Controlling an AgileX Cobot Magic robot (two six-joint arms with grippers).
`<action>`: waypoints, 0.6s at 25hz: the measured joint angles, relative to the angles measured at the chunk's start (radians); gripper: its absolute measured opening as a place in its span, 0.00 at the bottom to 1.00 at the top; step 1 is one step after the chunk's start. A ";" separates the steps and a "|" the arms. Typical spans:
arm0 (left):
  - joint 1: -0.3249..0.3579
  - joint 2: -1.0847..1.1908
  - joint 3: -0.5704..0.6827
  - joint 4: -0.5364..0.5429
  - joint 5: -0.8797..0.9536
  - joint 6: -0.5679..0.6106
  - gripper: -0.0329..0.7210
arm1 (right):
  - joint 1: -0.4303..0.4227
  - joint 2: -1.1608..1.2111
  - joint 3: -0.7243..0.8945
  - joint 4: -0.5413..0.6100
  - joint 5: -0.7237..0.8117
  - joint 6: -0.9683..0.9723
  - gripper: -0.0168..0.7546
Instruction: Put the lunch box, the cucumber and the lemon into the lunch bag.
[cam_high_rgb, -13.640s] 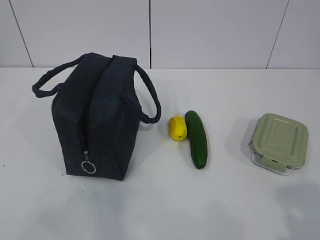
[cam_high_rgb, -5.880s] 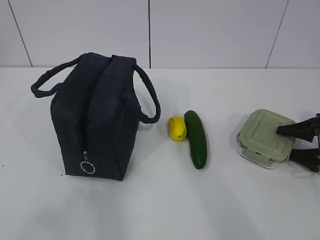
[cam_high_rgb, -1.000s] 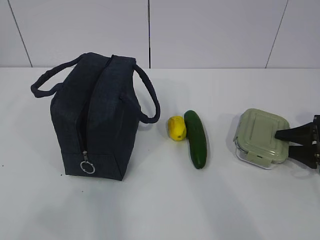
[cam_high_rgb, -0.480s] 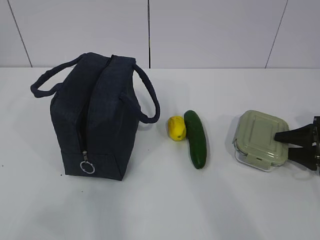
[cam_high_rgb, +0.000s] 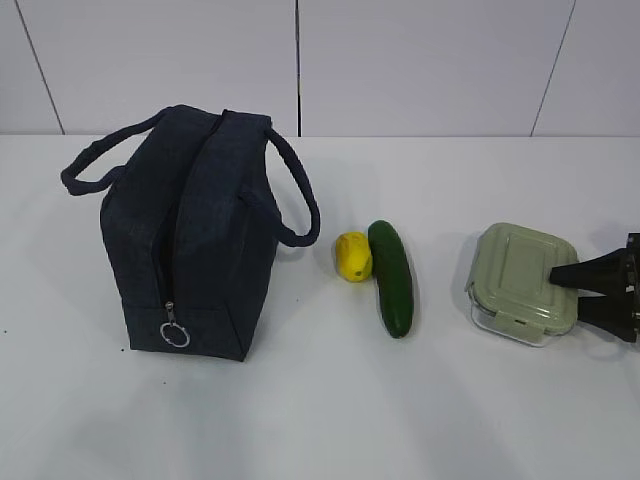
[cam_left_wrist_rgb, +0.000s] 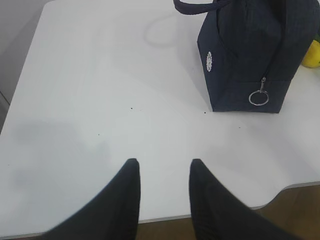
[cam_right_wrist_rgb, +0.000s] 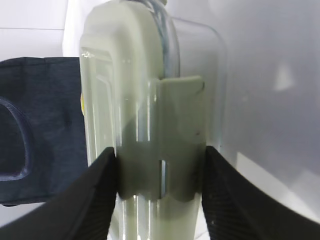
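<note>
We saw our right pincer (cam_right_wrist_rgb: 157, 187) pinching the pale green-lidded, clear-based square lunch box (cam_high_rgb: 522, 282) between its fingers; our left pincer (cam_left_wrist_rgb: 162, 170) hung spread, the navy fabric lunch bag (cam_left_wrist_rgb: 252, 55) ahead to its right.

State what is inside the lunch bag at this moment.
That cannot be seen. The lunch bag is unzipped, but its interior is out of view. The lemon, cucumber and lunch box all lie outside it on the table.
</note>
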 joint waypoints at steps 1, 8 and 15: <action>0.000 0.000 0.000 0.000 0.000 0.000 0.37 | 0.000 -0.004 0.000 -0.007 -0.003 0.000 0.54; 0.000 0.000 0.000 0.000 0.000 0.000 0.37 | 0.002 -0.016 0.000 -0.020 -0.016 0.021 0.54; 0.000 0.000 0.000 0.000 0.000 0.000 0.37 | 0.002 -0.041 0.000 -0.042 -0.038 0.040 0.54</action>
